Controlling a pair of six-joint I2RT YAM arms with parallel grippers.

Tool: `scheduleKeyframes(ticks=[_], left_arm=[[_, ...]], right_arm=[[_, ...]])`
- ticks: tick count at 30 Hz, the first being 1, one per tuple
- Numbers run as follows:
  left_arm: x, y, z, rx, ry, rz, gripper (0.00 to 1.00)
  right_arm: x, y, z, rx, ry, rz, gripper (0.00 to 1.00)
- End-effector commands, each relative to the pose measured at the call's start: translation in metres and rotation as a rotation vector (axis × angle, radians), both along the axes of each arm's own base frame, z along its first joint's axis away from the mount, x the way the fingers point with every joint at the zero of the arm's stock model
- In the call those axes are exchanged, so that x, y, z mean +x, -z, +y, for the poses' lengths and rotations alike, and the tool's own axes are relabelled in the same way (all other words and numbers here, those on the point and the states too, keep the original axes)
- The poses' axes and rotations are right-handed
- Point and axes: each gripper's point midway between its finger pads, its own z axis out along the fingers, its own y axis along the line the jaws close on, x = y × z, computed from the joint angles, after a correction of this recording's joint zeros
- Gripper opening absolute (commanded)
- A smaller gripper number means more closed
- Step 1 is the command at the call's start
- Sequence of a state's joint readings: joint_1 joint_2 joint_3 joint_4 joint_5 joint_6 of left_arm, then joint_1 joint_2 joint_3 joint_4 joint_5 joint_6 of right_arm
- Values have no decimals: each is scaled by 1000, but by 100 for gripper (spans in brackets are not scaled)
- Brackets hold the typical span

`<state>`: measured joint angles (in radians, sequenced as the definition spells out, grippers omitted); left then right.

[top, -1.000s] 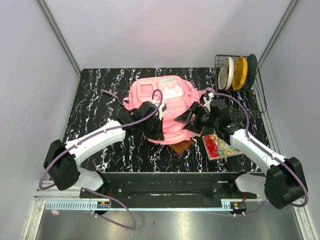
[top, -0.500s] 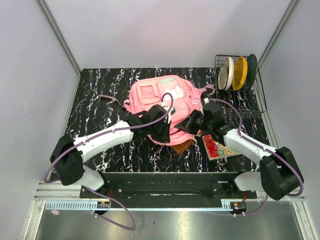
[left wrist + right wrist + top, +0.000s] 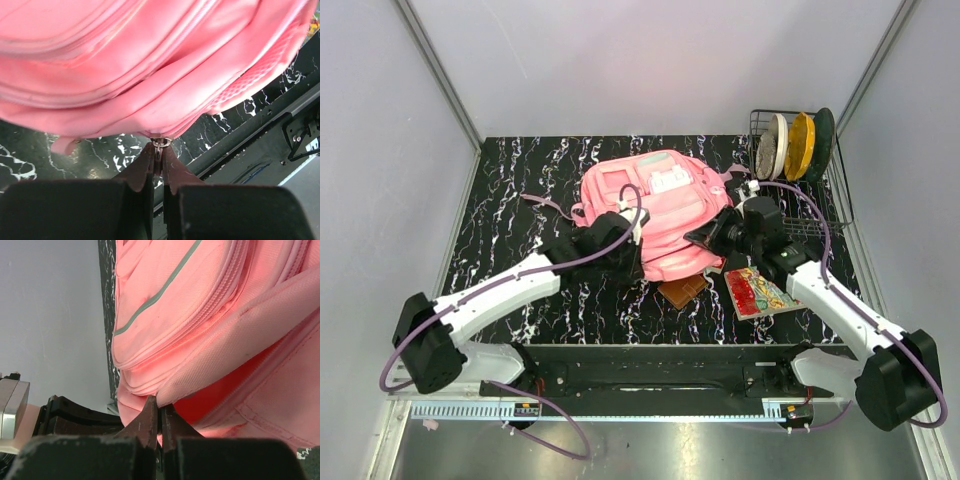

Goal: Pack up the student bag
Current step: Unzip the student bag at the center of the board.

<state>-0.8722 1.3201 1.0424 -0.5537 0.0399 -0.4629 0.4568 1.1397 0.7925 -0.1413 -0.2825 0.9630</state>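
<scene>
Backpack [image 3: 655,200] lies flat in the middle of the table [image 3: 510,200], front pockets up. Its near edge sits over a brown notebook [image 3: 682,291], and a colourful book [image 3: 756,292] lies just beside that, on the right. Both are outside the bag.

My left tool [image 3: 159,152] is pressed together on the metal zipper pull [image 3: 160,143] at the bag's near edge. My right tool [image 3: 159,412] is pinched on a fold of pink fabric at the bag's right side, which looks like a bracing hold.

I judge this as the opening step: unzipping a compartment before anything goes in.

The next move calls for dragging the pull along the zipper line with the right side holding the fabric taut. The pull could slip out if I tug off-line.
</scene>
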Motion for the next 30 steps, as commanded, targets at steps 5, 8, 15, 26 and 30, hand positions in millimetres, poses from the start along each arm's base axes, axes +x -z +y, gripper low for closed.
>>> scheduleKeyframes(ticks=[5,8,15,26,30], left_arm=[[15,-6,51,43,-117,-72,0],[20,4,65,93,-180,-52,0],[35,30,101,198,-335,4,0],[79,28,124,188,-518,-15,0],[83,22,119,171,-501,-20,24]], right_arm=[[32,-62,-23,24,100,-169,0],[34,-79,-27,51,119,-196,0],[33,-118,-28,103,96,-257,0],[13,-119,-22,112,11,-252,0],[15,-110,-17,120,-7,-229,0]])
